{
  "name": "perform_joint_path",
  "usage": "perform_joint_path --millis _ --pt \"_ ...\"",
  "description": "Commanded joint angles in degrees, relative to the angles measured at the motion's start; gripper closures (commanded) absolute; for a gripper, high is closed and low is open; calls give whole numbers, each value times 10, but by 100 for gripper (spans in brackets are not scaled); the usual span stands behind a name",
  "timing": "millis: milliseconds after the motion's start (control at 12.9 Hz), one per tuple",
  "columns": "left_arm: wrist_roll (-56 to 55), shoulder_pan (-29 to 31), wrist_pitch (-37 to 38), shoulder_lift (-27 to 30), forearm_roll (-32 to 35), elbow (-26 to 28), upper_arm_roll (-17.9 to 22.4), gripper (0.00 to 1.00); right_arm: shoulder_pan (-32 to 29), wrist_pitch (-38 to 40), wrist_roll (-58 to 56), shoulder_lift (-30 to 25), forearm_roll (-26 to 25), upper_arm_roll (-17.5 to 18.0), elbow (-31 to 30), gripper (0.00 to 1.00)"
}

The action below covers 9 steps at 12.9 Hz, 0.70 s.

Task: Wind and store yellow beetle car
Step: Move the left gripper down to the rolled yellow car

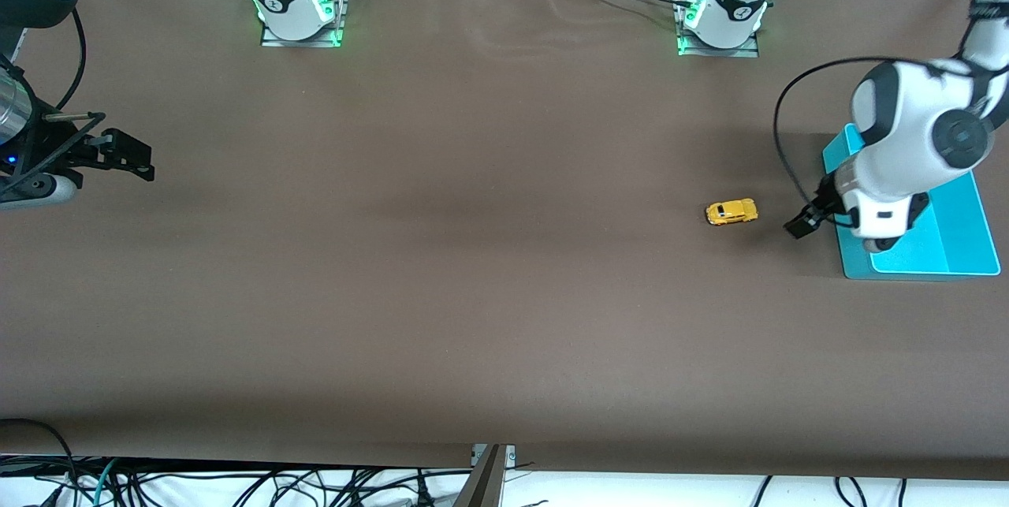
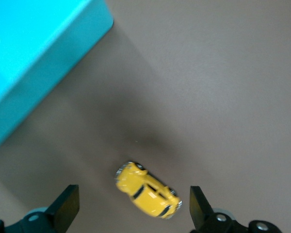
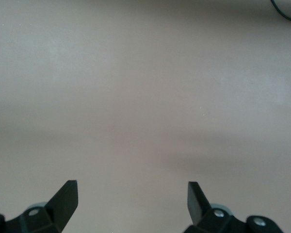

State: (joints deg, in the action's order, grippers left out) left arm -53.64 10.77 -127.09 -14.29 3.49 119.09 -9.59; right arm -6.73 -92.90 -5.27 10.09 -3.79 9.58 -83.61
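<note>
Progress: nothing done | yellow car (image 1: 731,212) on table (image 1: 473,255) beside cyan bin (image 1: 958,243) | left tool (image 1: 804,221) spread, empty, over table between them | right tool (image 1: 126,152) spread, waiting at its end

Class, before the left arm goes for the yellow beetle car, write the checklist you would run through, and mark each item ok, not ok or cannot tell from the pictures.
1. Left gripper open: ok, fingers spread wide in its wrist view.
2. Yellow beetle car free on the table, nothing touching it: ok.
3. Car lined up between the left fingers: ok in the left wrist view, though it sits at an angle to them.
4. Cyan bin ready beside the car, toward the left arm's end: ok, but the arm hides part of the inside.
5. Right gripper out of the way: ok, open and waiting over the right arm's end of the table.
6. Car upright on its wheels: ok.
</note>
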Motion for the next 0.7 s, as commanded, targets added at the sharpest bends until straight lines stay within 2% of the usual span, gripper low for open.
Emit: perform_joint_path --millis 0,156,389,622 --pt "-123 -2 -34 -36 3 -5 -10 0 0 4 6 -5 -3 -2 -4 0" --pt "-227 -13 -80 -49 5 10 -15 0 1 4 7 -5 -3 -2 -3 0" --pt "-330 -35 -144 -47 12 61 -16 0 1 7 7 -5 -3 -1 -4 0" --pt "-386 -58 -151 -48 15 91 -15 0 1 11 6 -5 -5 -1 -4 0"
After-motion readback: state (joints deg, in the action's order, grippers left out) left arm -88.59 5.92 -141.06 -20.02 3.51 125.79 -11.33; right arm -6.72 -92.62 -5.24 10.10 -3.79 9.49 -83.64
